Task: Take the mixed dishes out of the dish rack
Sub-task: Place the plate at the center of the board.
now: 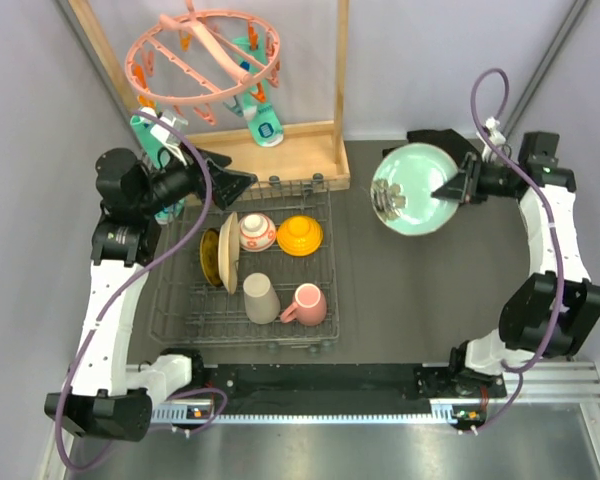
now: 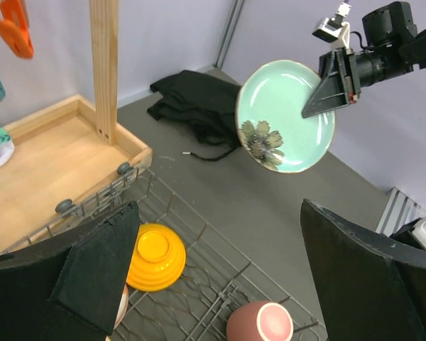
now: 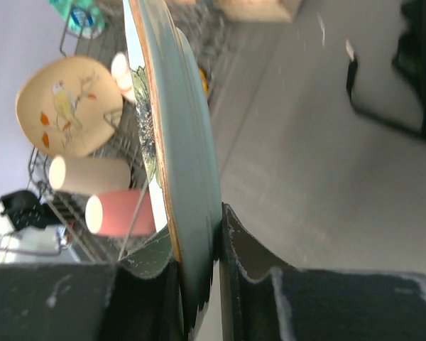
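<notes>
Pale green plate sits pinched at its rim in your right gripper, over the table right of the rack. Thin grip on glaze: swing fast & it may swivel or slip. Your left gripper gapes wide, empty.

Glossy glaze on the pale green plate, its smooth face catching the light. The orange bowl shines too. The dish rack is thin dark metal wire. There's pale bare wood on the frame, a pink plastic peg hanger, a matt grey table surface and crumpled black cloth.
</notes>
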Controlling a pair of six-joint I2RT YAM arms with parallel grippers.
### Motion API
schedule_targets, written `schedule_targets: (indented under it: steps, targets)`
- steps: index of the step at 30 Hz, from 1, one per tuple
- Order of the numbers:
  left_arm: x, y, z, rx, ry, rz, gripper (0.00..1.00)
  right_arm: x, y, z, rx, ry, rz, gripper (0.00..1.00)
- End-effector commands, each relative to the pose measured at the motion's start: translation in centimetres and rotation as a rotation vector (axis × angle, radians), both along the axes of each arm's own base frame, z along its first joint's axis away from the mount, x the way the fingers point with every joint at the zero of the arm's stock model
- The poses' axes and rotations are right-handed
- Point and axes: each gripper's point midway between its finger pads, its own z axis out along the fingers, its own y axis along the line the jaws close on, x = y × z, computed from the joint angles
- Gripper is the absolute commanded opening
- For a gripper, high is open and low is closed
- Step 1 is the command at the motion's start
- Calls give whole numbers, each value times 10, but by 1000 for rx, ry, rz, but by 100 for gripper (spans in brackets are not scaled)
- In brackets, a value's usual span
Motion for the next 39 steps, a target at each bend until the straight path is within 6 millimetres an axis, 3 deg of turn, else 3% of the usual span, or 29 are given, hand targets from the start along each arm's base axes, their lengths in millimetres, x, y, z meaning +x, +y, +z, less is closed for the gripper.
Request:
schedule_targets:
  steps: [1, 2, 4, 5, 6, 8, 11, 15, 19, 27, 39]
  targets:
    - [-6, -2, -12, 39, -30, -30, 99, -17, -20, -3, 90, -75, 107, 0]
    - [-6, -2, -15, 43, -25, -39, 99, -24, -23, -8, 125, -26, 110, 0]
    - [-7, -3, -23, 46, -15, -50, 99, -19, -41, -29, 130, -25, 125, 0]
    - [-6, -4, -29, 45, 1, -58, 99, -30, -40, -33, 183, 43, 128, 0]
    - [-6, -5, -32, 46, 2, -65, 99, -30, -43, -42, 168, 14, 166, 0]
    - [-6, -6, -41, 45, 25, -73, 99, -36, -45, -61, 234, 115, 179, 0]
    - [-5, -7, -52, 42, 50, -82, 99, -32, -64, -90, 270, 158, 154, 0]
    - [-1, -5, -63, 55, 72, -65, 99, -26, -91, -120, 246, 189, 103, 0]
    - [1, -3, -71, 64, 92, -52, 99, -25, -102, -147, 164, 215, 76, 0]
    - [-1, -4, -80, 73, 107, -60, 99, -23, -112, -179, 124, 280, 60, 0]
    - [-7, -4, -86, 90, 99, -71, 99, -21, -109, -197, 192, 301, 78, 0]
